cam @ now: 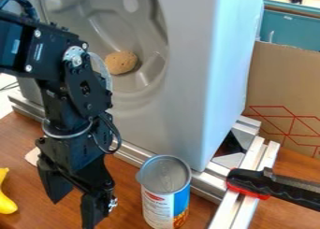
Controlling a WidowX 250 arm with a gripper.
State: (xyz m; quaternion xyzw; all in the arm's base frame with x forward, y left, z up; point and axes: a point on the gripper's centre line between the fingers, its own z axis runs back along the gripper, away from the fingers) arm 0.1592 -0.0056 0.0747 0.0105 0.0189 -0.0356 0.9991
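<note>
The black gripper (75, 205) hangs at the lower left over the brown table, pointing down. Its two fingers stand apart, and no object is visible between them. A can (157, 204) with a grey lid and a white and blue label stands upright to its right, separated from it. At the left edge lies part of a yellow object (6, 202), possibly a banana. A round tan object (121, 62) rests inside the hollow of the grey appliance, behind the arm.
The tall grey appliance (187, 97) rises behind the can. Metal rails (243, 200) run along its base and toward the front. A black and red handled tool (275, 186) lies across them, beside a cardboard box (281, 78).
</note>
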